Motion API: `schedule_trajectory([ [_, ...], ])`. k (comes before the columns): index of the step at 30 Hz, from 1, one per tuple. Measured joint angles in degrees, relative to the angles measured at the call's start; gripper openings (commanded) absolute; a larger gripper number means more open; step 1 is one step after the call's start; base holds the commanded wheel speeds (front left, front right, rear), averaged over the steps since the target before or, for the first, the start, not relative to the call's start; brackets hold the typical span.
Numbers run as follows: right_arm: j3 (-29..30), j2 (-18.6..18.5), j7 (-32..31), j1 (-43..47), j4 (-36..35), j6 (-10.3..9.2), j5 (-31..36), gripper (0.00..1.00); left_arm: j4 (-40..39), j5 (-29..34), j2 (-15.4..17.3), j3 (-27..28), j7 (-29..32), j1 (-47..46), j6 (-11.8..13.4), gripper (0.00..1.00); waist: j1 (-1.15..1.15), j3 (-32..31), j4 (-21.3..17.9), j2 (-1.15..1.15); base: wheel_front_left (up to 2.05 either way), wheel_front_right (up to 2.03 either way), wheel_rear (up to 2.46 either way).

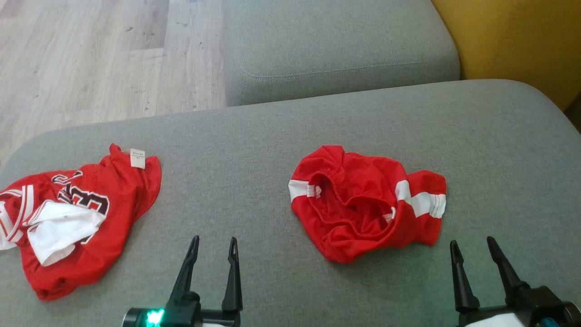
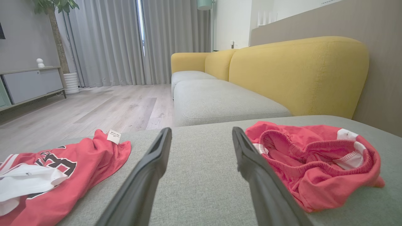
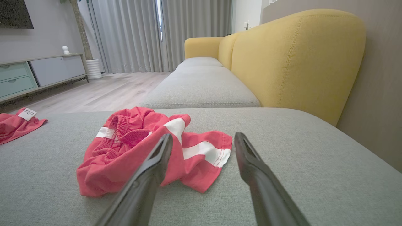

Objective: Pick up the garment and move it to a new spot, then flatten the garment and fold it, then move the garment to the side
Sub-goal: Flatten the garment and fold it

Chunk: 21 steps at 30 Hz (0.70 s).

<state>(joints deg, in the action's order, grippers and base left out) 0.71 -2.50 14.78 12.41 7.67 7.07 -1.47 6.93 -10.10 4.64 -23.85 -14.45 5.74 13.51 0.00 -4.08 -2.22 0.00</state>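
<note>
Wooden floor (image 1: 91,54) at far left, beyond the edge of the wide grey seat (image 1: 254,150).

Left end of seat: red jersey (image 1: 122,200), crumpled, dark numerals showing. White lining turned out on its near-left side. A small white tag (image 1: 137,159) sticks up at its far edge. Nothing touches it.

Left gripper (image 1: 214,239): near edge of seat, right of the jersey and well apart from it. Fingers spread wide, nothing between them, tips pointing away over bare grey fabric. From its own wrist camera the left gripper (image 2: 201,130) has the jersey (image 2: 78,169) off to the left and the shorts (image 2: 314,163) to the right.

Centre-right of seat: red shorts (image 1: 358,204), bunched in a heap, elastic waistband gaping upward, white side stripes showing at left and right edges. Lying loose on the seat between the two grippers, closer to the right one. Not gripped.

Right gripper (image 1: 472,241): near edge, just right of the shorts' near-right corner, not touching. Fingers parted wide and empty. In its wrist view the right gripper (image 3: 204,135) has the shorts (image 3: 132,150) lying ahead and to the left.

Far side: a second grey cushion (image 1: 336,45). Yellow backrest (image 1: 513,36) at far right.
</note>
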Motion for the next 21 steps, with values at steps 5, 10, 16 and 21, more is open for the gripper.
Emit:
schedule_trajectory([
  [5, -0.3, 0.0, 0.0, 0.0, 0.0, 0.00, -0.1, 1.00, 0.0, 0.1, -0.5, 0.9, 0.0, 0.0, -1.0, 1.00, 0.00, 0.0, 0.2, 0.00, 0.00, 0.00, 0.00],
  [10, -0.3, 0.0, 0.0, 0.0, 0.0, 0.00, -0.1, 1.00, 0.0, 0.7, -0.8, 1.6, 0.0, 0.0, -1.5, 1.00, 0.00, -0.1, 0.8, 0.00, 0.00, 0.00, 0.00],
  [16, -0.4, 0.0, 0.0, 0.0, 0.0, 0.00, -0.1, 1.00, 0.0, 1.1, -1.1, 1.9, 0.0, 0.3, -2.0, 1.00, 0.00, 0.2, 1.9, 0.00, 0.00, 0.00, 0.00],
  [21, -1.2, 0.0, 0.0, -0.1, -0.1, 0.00, -0.1, 1.00, 0.6, 0.6, -1.2, 1.4, 0.0, 0.1, -3.2, 1.00, 0.00, 1.0, 1.7, 0.00, 0.00, 0.00, 0.00],
])
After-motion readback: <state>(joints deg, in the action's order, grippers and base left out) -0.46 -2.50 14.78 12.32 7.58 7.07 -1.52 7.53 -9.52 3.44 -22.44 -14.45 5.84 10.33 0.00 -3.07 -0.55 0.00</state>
